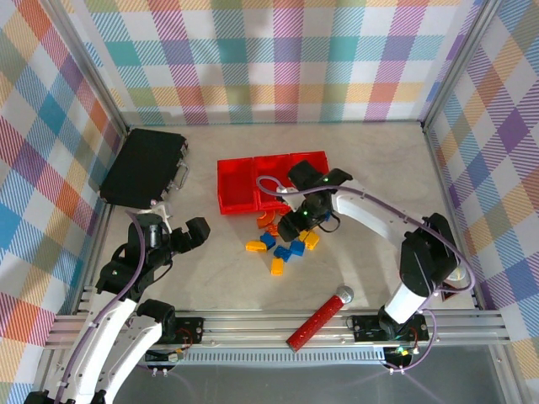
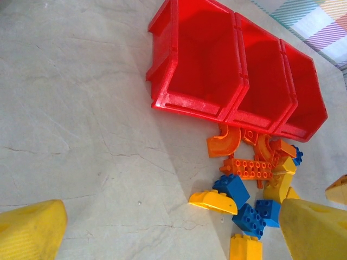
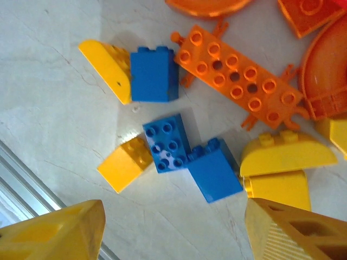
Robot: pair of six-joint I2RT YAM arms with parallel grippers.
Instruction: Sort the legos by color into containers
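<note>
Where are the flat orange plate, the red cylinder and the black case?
flat orange plate (image 3: 241, 76), right wrist view, on its studded top.
red cylinder (image 1: 316, 324), top external view, middle of its shaft.
black case (image 1: 143, 168), top external view, centre of its top.

Flat black case (image 1: 143, 168) lies at the far left of the table (image 1: 396, 177), with a silver handle (image 1: 179, 175) on its right edge. A long red cylinder (image 1: 316, 324) lies at a slant by the front aluminium rail (image 1: 236, 326), its lower end over the rail and its silver ball end (image 1: 344, 295) up and right. The tabletop is pale with fine veins. Pastel plaid walls (image 1: 278, 59) stand on three sides.
</note>
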